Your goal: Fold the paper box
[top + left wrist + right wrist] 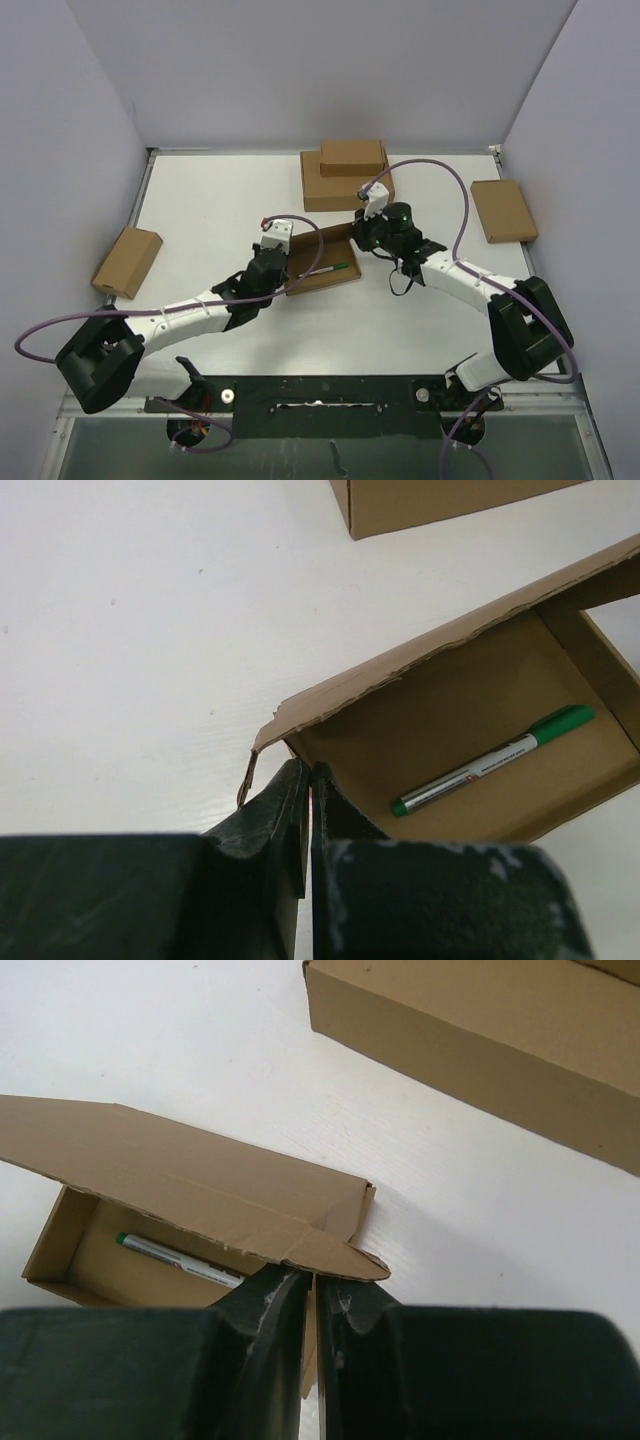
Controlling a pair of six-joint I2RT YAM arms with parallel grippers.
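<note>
The paper box (pixel 318 265) lies open in the middle of the table, its lid flap (pixel 200 1185) raised and tilted over the tray. A green pen (pixel 490 762) lies inside on the floor of the box. My left gripper (pixel 309 770) is shut at the box's left end by the corner, one finger outside the wall and one over the inside; I see no cardboard between the tips. My right gripper (pixel 312 1278) is shut at the raised lid's right corner, just under the lid's rounded tab. In the top view, the left gripper (pixel 287 272) and right gripper (pixel 358 243) flank the box.
Two closed brown boxes are stacked at the back, a large one (pixel 345 185) with a smaller one (pixel 352 157) on top. Another closed box (pixel 503 210) lies at the right and one (pixel 127 262) at the left table edge. The right arm's cable loops above the table.
</note>
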